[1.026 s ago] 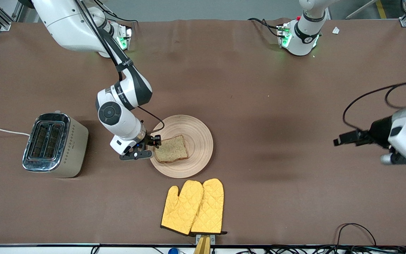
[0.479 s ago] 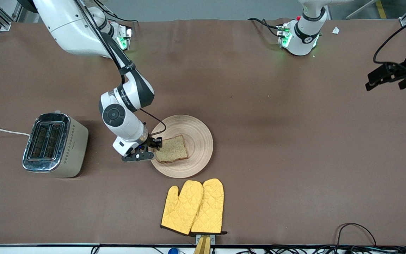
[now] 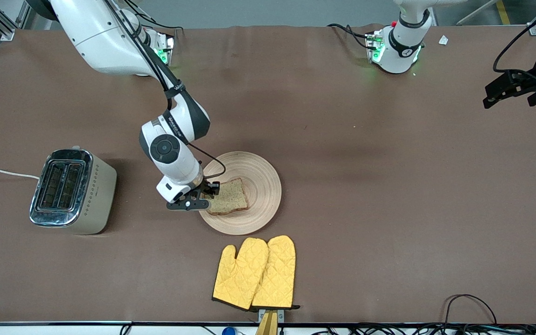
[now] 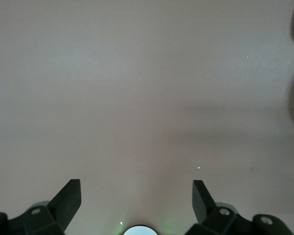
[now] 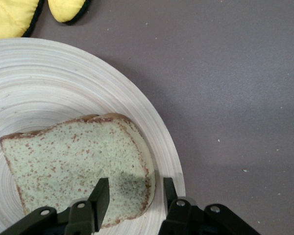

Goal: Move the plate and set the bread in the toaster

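**A:** ok what's on the bench (image 3: 351,195)? Biggest first pls.

**B:** The plate (image 3: 258,172), mid-bench, then the toaster (image 3: 70,190) toward the right arm's end, slots up, white cord (image 3: 3,172) trailing off the edge. A pair of yellow oven mitts (image 3: 255,273) lies nearer the front camera than the plate, close but not touching. The bread (image 3: 228,196) lies flat on the plate, toward the toaster's end of it. Nothing sits between plate and toaster.

**A:** and the pincers?

**B:** The right pincer (image 5: 132,193) is half-spread, straddling the bread's corner at the plate rim; one finger (image 5: 100,196) over the crumb, the other outside the crust. Can't tell if they're touching it. That arm slants down from its base, wrist bent steeply. The left pincer (image 4: 136,196) is spread wide, holding nothing, up over bare bench at the left arm's end, waiting.
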### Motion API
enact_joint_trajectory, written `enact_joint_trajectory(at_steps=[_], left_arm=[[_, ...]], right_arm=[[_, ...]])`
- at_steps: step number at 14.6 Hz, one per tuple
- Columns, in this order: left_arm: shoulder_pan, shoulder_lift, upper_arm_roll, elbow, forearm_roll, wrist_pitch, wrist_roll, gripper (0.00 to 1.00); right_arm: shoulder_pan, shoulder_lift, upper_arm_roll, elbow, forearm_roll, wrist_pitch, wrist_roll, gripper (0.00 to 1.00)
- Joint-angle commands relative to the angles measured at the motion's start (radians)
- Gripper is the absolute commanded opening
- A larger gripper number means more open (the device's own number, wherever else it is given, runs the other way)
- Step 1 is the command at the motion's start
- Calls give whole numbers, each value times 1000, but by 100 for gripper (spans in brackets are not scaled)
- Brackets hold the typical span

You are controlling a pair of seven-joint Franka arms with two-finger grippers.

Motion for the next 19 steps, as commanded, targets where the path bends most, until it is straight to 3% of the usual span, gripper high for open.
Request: enact_joint_trajectory(at_steps=[1, 6, 12, 19], left_arm=[[-2, -81, -13, -119, 13, 70, -14, 100], [-2, -52, -13, -99, 5, 73, -14, 100], [3, -35, -11, -82, 2, 73, -9, 100], [2, -23, -10, -80, 8, 73, -9, 100]], right_arm=[[4, 18, -2, 10, -30, 8, 34, 52], [4, 26, 0, 10, -30, 9, 34, 48], [4, 24, 0, 7, -30, 8, 34, 12], [2, 24, 0, 8, -29, 2, 31, 2]])
